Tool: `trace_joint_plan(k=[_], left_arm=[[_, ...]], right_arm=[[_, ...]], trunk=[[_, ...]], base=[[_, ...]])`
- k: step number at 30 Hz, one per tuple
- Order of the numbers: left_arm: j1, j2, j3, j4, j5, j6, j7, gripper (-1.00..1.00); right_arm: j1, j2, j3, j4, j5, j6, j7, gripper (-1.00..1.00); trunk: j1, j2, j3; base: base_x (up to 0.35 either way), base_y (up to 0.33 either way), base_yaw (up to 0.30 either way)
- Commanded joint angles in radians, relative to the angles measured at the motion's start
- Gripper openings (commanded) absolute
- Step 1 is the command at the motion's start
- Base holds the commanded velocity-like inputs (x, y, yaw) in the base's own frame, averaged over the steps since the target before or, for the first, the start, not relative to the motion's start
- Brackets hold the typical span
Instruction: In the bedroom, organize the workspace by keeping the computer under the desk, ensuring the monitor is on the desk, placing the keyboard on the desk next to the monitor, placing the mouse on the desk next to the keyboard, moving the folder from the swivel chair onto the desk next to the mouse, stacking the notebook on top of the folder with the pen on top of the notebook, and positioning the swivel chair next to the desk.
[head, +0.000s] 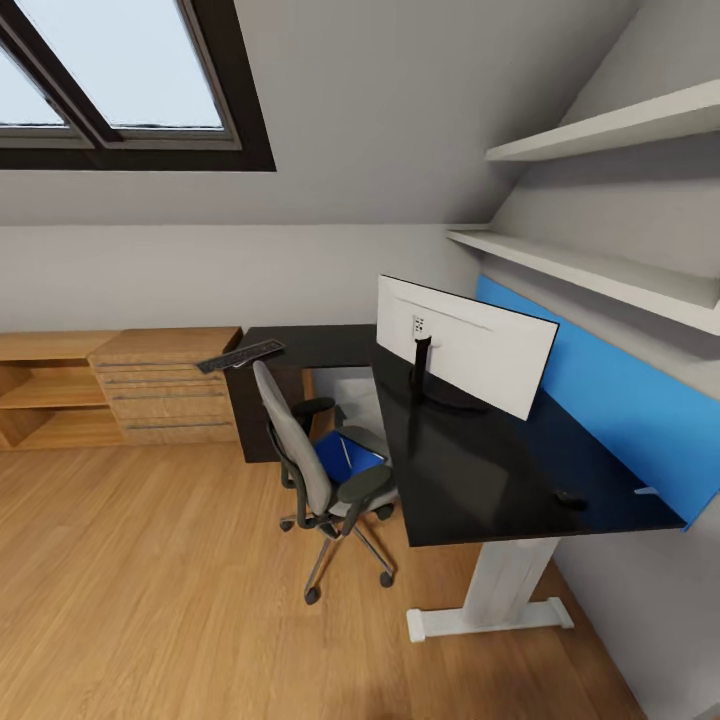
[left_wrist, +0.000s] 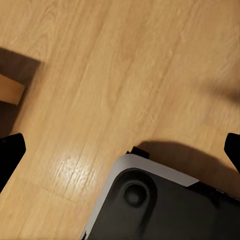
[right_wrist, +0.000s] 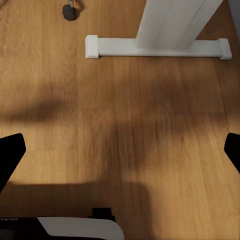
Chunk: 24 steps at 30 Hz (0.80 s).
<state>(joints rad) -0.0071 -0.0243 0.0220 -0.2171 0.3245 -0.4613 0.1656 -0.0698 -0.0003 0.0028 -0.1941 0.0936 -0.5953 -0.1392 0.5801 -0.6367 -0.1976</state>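
Desk (head: 480, 470): L-shaped with a glossy black top, standing against the right wall under a blue wall panel (head: 620, 400); its white panel leg (head: 500, 590) rests on the wooden floor (head: 150, 580), and that leg's foot also shows in the right wrist view (right_wrist: 160, 46).
Monitor (head: 465, 345): upright on the desk, its white back facing the camera, on a thin black stand.
Keyboard (head: 240, 355): lies tilted at the far corner of the desk's short wing, overhanging toward the light wooden drawer chest (head: 165, 385).
Swivel chair (head: 320, 470): stands just beside the desk's inner corner, grey back toward the camera, chrome base on the floor; one black caster shows in the right wrist view (right_wrist: 69, 12).
Folder (head: 345, 457): bright blue, lying on the chair seat.
Pen (head: 343, 452): a thin white stick on the folder, too small to tell more.
Small dark object (head: 571, 497): sits on the desk near its front right edge; cannot tell what it is.
Left gripper (left_wrist: 120, 150): fingers spread wide, holding nothing, over the floor above the robot's dark base (left_wrist: 165, 205).
Right gripper (right_wrist: 120, 150): fingers spread wide, holding nothing, over the floor near the desk leg's foot.
Shelves (head: 600, 200): two white ones on the right wall above the desk.
Skylight (head: 120, 80): dark-framed, in the sloped ceiling.
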Motion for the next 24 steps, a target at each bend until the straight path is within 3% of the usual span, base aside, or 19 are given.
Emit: trace_joint_plan(k=[1,6,14,15,16,19,24], left_arm=[[-0.001,0.001,0.002,0.0,-0.003,-0.002,0.002,1.0],[-0.001,0.003,0.001,-0.001,-0.005,-0.005,0.002,1.0],[-0.001,-0.025,-0.021,-0.003,-0.011,-0.024,0.003,1.0],[-0.001,-0.029,-0.025,-0.002,-0.012,-0.042,0.004,1.0],[-0.001,-0.039,-0.028,0.0,-0.01,-0.125,0.006,1.0],[-0.001,-0.042,-0.032,0.003,-0.008,-0.17,0.006,1.0],[-0.001,-0.042,-0.032,0.015,-0.007,-0.182,0.006,1.0]], right_arm=[[-0.001,0.0,0.0,0.001,0.01,-0.001,-0.008,1.0],[-0.001,-0.001,0.0,0.001,0.009,-0.001,-0.008,1.0],[-0.001,-0.006,-0.002,0.001,0.008,-0.001,-0.01,1.0],[-0.001,-0.008,-0.002,0.001,0.008,0.0,-0.01,1.0],[-0.001,-0.01,-0.002,0.002,0.009,-0.001,-0.009,1.0],[-0.001,-0.011,-0.001,0.002,0.01,-0.001,-0.009,1.0],[-0.001,-0.011,0.0,0.003,0.011,0.0,-0.008,1.0]], trunk=[[0.0,-0.001,-0.002],[0.0,-0.001,-0.002],[0.004,-0.008,-0.005],[0.008,-0.015,-0.008],[0.012,-0.022,-0.011],[0.023,-0.043,-0.02],[0.042,-0.078,-0.036]], base=[[0.0,0.0,0.0],[0.0,0.0,0.0],[0.0,0.0,0.0],[0.0,0.0,0.0],[0.0,0.0,0.0],[0.0,0.0,0.0],[0.0,0.0,0.0]])
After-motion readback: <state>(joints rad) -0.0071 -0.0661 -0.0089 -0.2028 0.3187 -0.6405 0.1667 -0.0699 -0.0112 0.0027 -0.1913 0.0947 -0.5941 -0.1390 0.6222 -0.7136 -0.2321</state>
